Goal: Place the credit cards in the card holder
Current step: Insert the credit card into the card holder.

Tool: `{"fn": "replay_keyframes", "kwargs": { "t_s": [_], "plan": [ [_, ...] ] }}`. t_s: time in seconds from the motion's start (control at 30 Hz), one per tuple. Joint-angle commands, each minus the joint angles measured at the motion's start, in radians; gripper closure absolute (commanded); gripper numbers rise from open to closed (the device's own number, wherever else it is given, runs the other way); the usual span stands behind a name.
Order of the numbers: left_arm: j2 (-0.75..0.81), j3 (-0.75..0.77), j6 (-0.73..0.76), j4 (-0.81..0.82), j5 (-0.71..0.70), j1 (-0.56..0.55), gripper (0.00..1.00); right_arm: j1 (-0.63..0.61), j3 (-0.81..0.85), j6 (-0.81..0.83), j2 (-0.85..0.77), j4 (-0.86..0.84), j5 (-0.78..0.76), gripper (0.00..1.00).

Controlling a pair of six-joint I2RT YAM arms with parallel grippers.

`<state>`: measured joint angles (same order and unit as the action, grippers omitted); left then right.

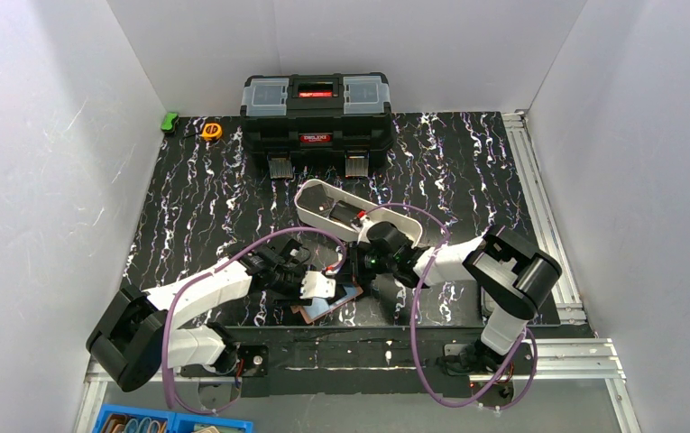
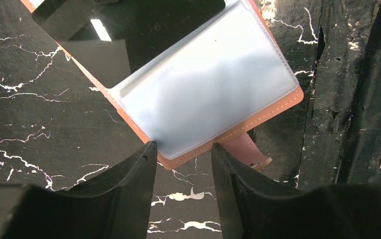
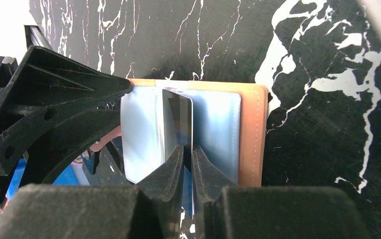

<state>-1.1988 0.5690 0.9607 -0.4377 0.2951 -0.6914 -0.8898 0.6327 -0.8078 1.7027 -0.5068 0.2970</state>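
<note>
Right gripper (image 3: 187, 153) pinched a credit card (image 3: 177, 117) on edge, over the open card holder (image 3: 253, 134) just ahead; released early, it might topple outside the pocket (image 3: 218, 129). Left gripper (image 2: 183, 164), jaws apart, bracketed the holder's corner, so it could slide.

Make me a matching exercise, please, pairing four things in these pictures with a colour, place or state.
Things:
1. card
2. wallet
3. toolbox
4. tray

Descriptions:
A. white and oval
B. lying open, clear pocket up
C. black, lid shut, at the back
D. gripped in the right jaws

Pairs: 1-D, 2-B, 3-C, 4-A
</note>
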Motion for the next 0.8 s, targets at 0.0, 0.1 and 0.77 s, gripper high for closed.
{"fn": "replay_keyframes", "kwargs": {
  "t_s": [0.0, 0.1, 0.77],
  "plan": [
    [-0.016, -0.023, 0.006, 0.019, -0.026, -0.005, 0.58, -0.014, 0.028, 0.070, 0.020, 0.109, 0.022, 0.82],
    [-0.013, -0.027, 0.004, 0.024, -0.030, -0.004, 0.58, -0.025, 0.053, 0.099, 0.025, 0.133, 0.030, 0.79],
    [-0.019, -0.039, 0.012, 0.039, -0.050, -0.005, 0.58, -0.041, 0.140, 0.199, 0.025, 0.316, 0.056, 0.81]
  ]
}}
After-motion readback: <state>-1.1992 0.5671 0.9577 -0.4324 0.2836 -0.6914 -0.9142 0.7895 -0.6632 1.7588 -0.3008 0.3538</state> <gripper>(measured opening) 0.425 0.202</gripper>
